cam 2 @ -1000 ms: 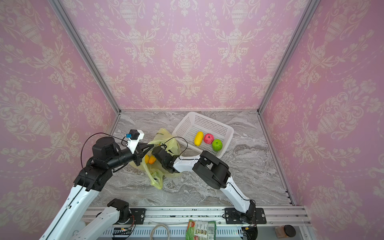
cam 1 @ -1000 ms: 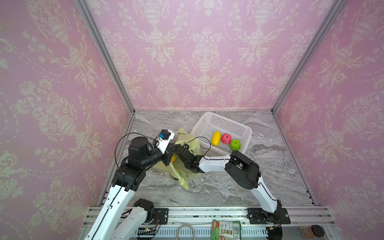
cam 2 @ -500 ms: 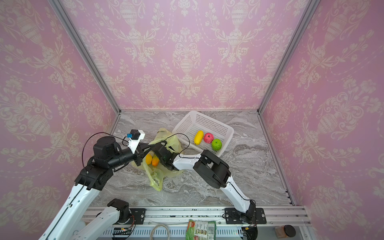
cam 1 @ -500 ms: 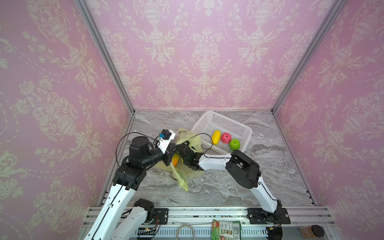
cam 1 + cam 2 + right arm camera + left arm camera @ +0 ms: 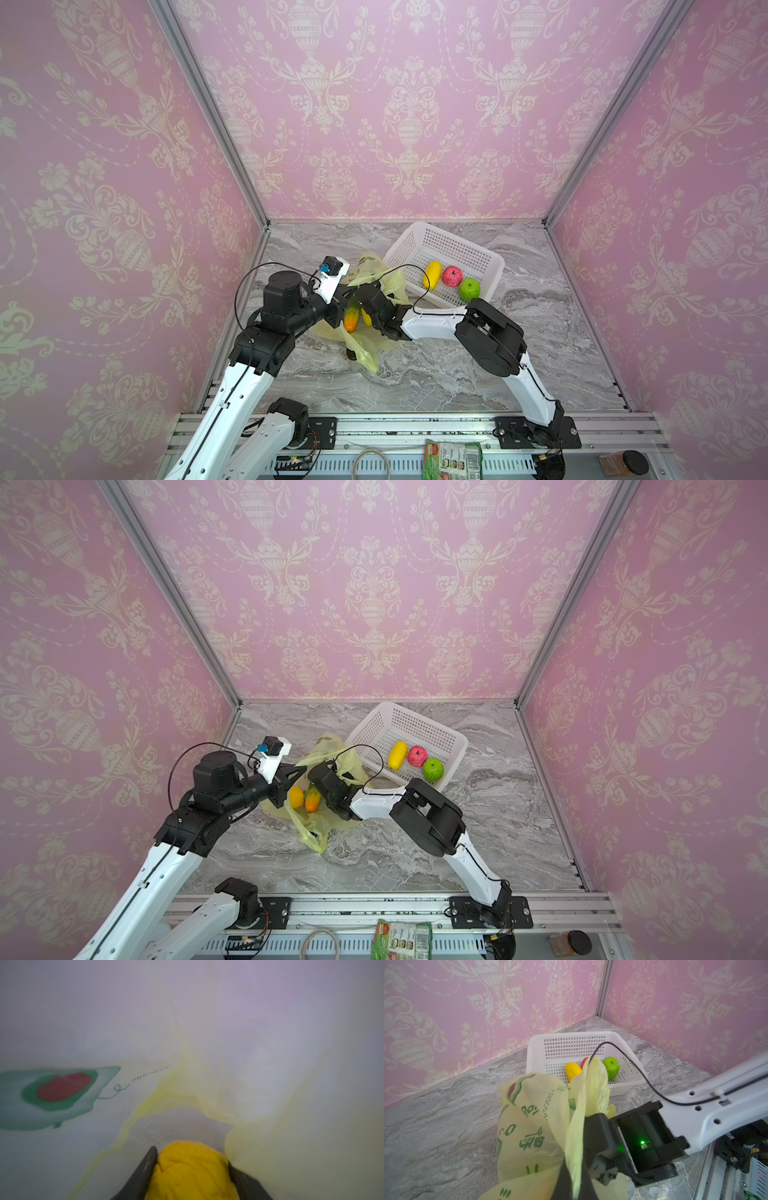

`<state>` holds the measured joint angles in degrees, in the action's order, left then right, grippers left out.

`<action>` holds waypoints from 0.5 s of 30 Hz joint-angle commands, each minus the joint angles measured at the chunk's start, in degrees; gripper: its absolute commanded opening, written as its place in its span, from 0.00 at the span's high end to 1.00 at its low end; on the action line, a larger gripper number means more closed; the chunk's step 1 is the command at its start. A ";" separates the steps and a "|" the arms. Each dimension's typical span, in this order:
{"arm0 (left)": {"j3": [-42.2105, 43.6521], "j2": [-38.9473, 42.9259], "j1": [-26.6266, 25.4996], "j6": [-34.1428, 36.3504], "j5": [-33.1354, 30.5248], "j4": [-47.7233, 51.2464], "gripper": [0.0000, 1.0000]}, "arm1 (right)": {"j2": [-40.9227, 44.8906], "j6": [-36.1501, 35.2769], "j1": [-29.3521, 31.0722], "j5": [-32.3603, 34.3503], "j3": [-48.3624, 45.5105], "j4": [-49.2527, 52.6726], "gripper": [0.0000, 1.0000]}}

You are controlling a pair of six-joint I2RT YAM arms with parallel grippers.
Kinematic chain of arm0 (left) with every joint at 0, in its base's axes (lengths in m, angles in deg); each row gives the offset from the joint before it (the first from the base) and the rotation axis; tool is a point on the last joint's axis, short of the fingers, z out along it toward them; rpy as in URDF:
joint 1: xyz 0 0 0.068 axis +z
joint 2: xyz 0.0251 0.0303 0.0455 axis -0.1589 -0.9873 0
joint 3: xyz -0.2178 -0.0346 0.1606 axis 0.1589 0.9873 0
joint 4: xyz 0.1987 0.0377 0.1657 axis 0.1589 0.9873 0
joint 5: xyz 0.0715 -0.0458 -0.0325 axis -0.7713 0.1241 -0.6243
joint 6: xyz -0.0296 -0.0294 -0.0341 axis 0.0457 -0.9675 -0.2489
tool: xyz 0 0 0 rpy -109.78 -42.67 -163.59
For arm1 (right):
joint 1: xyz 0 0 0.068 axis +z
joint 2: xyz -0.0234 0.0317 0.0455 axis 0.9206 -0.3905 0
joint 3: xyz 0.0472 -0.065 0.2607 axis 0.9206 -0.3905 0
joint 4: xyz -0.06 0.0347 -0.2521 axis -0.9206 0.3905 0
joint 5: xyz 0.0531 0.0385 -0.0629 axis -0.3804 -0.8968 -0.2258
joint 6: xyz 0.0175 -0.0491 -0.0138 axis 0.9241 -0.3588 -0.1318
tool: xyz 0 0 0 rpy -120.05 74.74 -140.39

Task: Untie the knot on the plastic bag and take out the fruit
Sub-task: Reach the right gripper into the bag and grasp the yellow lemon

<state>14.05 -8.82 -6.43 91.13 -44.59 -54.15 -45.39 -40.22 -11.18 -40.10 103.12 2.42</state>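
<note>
Extraction step, with the knot judged undone: no tied bunch shows, and the plastic bag [image 5: 368, 278] lies slack on the bench, toward its left edge and just beside the white basket [image 5: 494, 266]. The basket stands near the back edge and holds a yellow oblong fruit [image 5: 432, 275], a pink-red fruit [image 5: 452, 276] and a green apple [image 5: 469, 289]. Left gripper [image 5: 574, 1176] is closed, pinching a strip of bag film and lifting the mouth. Right gripper [image 5: 191, 1155] reaches inside, its jaws part-spread and pressed against both sides of the held yellow fruit [image 5: 191, 1176]. The next move calls for a clean withdrawal through the mouth without snagging film, then a carry to the basket. The bench is grey and marbled. Pink damask walls enclose three sides.
</note>
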 commanded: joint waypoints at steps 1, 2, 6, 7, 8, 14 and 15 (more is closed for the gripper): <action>-0.97 -0.31 -0.11 1.32 -6.14 2.26 1.00 | 4.89 -0.66 -0.27 -5.13 -6.17 -5.38 0.63; -0.98 -0.28 -0.13 1.45 -6.54 2.33 1.00 | 6.16 -0.70 -0.20 -6.46 -7.96 -7.27 0.64; -0.89 -0.32 -0.13 1.75 -7.95 2.50 1.00 | 11.47 -1.39 0.03 -10.39 -12.99 -10.99 0.68; -0.88 -0.30 -0.16 1.80 -8.25 2.51 1.00 | 12.87 -1.57 0.27 -10.72 -14.30 -12.08 0.68; -0.89 -0.38 -0.16 1.81 -8.53 2.65 1.00 | 14.33 -1.71 0.54 -11.25 -17.36 -13.61 0.69; -1.18 -1.37 -0.18 1.91 -9.60 3.27 1.00 | 18.64 -0.66 1.16 -17.42 -24.20 -20.57 0.69; -1.23 -1.35 -0.16 1.97 -9.78 3.34 1.00 | 18.76 -0.70 1.12 -18.06 -24.38 -20.87 0.69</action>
<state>14.05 -10.03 -6.43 91.52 -51.85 -52.62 -27.87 -41.22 -10.11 -54.52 80.26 -13.31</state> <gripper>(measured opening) 0.045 0.492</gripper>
